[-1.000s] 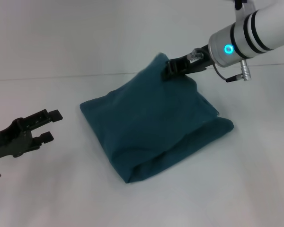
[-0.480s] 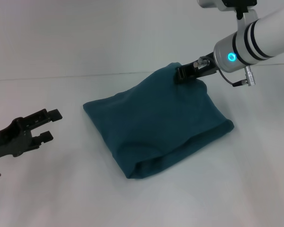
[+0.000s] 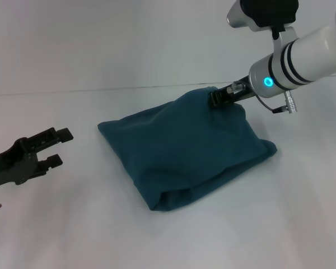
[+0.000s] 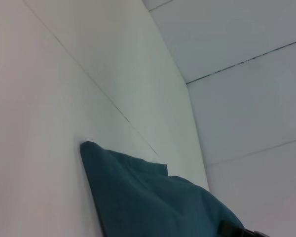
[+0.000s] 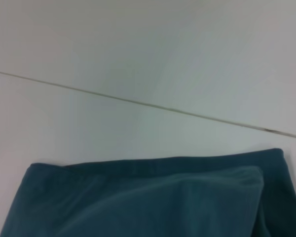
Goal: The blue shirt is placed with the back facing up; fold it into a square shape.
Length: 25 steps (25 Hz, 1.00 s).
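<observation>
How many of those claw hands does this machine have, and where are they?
2. The left gripper hangs open over the table, apart from the blue shirt. The right gripper is at the shirt's far corner.

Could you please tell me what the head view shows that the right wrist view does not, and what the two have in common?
Only the head view shows both arms: the right gripper at the far corner of the folded blue shirt, and the left gripper with open fingers, apart from the shirt on its left. It also shows the bundle's whole outline. Only the right wrist view shows, close up, the shirt's layered edges. Both show the shirt lying on the white table with a seam line behind it.
</observation>
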Each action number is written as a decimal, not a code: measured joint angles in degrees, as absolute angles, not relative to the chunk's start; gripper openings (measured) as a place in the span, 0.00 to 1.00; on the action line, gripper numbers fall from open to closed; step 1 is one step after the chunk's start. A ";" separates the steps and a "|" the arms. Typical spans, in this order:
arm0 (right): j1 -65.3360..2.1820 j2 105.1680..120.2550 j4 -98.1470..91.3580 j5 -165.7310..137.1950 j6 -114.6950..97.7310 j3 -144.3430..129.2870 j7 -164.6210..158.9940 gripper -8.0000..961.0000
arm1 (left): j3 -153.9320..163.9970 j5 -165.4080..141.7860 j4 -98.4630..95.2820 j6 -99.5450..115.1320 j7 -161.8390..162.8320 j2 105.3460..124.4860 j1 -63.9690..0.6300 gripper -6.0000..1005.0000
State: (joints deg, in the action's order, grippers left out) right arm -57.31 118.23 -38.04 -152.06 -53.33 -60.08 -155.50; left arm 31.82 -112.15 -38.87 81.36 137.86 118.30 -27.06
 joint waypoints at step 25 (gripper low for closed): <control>-59.60 117.98 -30.06 -161.64 -42.53 -63.22 -158.67 0.26 | 30.24 -112.15 -38.32 79.87 137.68 118.21 -26.80 0.87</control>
